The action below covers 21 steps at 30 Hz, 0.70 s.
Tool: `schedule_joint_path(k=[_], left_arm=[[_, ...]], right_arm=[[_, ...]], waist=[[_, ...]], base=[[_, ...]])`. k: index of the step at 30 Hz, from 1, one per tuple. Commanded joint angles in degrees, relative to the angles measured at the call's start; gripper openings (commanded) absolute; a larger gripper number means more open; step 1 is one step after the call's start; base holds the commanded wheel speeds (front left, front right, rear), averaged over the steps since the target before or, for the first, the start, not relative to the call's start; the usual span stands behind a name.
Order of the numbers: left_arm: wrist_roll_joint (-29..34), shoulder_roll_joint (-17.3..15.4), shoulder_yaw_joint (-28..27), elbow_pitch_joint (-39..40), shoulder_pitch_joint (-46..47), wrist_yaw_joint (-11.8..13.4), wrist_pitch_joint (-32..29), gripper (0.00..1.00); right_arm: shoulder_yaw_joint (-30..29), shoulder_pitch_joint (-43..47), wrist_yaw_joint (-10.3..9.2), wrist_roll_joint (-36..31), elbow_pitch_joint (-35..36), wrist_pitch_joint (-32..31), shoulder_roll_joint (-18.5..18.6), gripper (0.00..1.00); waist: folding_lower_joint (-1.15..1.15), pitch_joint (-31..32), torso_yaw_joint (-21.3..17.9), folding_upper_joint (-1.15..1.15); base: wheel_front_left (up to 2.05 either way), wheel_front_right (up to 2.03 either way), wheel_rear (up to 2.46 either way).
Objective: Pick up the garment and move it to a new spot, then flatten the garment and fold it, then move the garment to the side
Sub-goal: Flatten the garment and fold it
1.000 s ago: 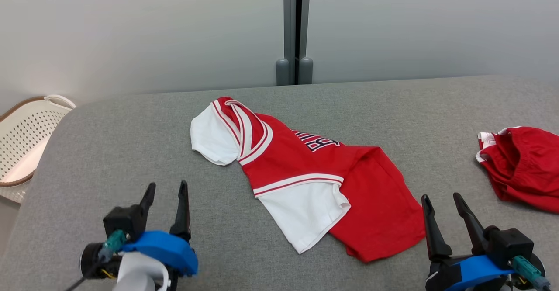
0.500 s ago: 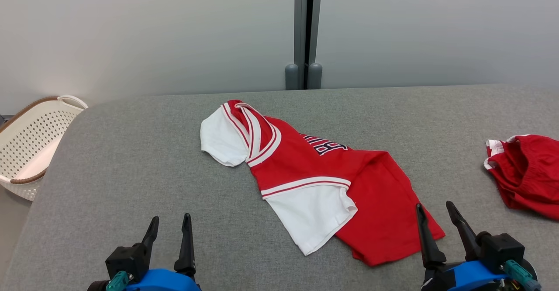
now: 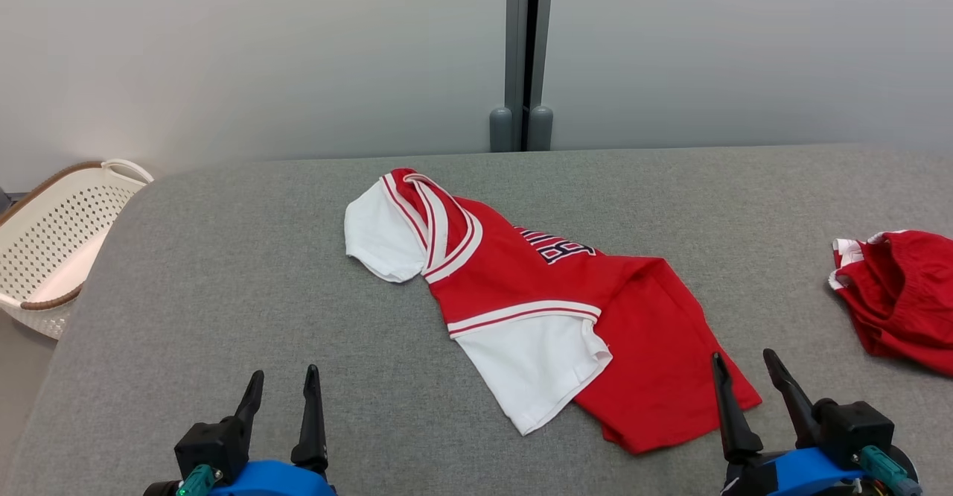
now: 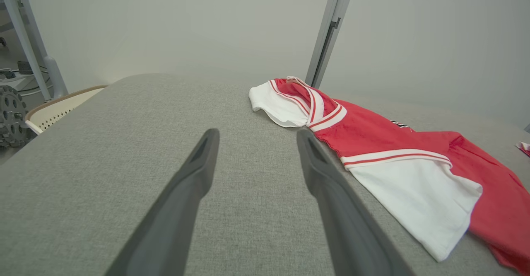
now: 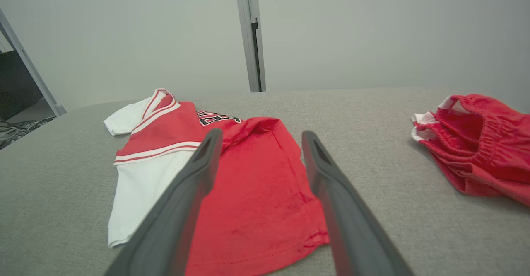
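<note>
Since the crumpled shirt point(image 3: 521, 287) is not picked up yet, my left gripper point(image 3: 284, 372) and right gripper point(image 3: 742, 354) hang open and empty near it, ready to grab.

Table point(image 3: 223, 272): grey woven cloth cover, matt, with a coarse visible weave. Shirt point(image 3: 521, 295), centre frame: soft matt cloth, creased, with striped trim bands. Shorts point(image 3: 901, 295), right edge: similar matt cloth with a gathered waistband. Basket point(image 3: 45, 250), left edge: smooth perforated plastic with a slight sheen and a brown rim band. Fingers point(image 4: 198, 172), bottom of frame: dark matt plastic, smooth. Housing point(image 3: 275, 479), lower left: glossy blue plastic. Post point(image 3: 527, 34), top centre: smooth grey finish, possibly metal.
</note>
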<state>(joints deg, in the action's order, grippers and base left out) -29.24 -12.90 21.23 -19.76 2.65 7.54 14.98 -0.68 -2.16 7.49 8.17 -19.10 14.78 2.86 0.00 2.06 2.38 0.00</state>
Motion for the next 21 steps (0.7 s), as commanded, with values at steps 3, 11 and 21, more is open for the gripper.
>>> schedule_joint_path(k=[3, 11, 21], left_arm=[[0.6, -0.1, 1.5, 0.4, 0.2, -0.3, -0.6, 1.00], [4.0, 2.7, 9.4, -3.3, 3.6, -4.1, -3.9, 1.00], [7.3, 7.3, 17.6, -17.3, 11.3, -9.1, -6.1, 1.00]], right_arm=[[-0.1, -0.1, 0.02, -0.4, 0.1, 0.5, 0.1, 1.00], [0.3, -0.5, 0.02, -0.7, 0.4, 0.4, 0.1, 1.00], [0.9, -2.1, 0.01, -0.9, 0.6, 0.3, 0.1, 1.00]], waist=[[0.00, -0.4, -0.6, 0.00], [0.00, -1.9, -2.8, 0.00], [0.00, -5.6, -8.0, 0.00]], base=[[0.00, 0.00, 0.00], [0.00, 0.00, 0.00], [0.00, 0.00, 0.00]])
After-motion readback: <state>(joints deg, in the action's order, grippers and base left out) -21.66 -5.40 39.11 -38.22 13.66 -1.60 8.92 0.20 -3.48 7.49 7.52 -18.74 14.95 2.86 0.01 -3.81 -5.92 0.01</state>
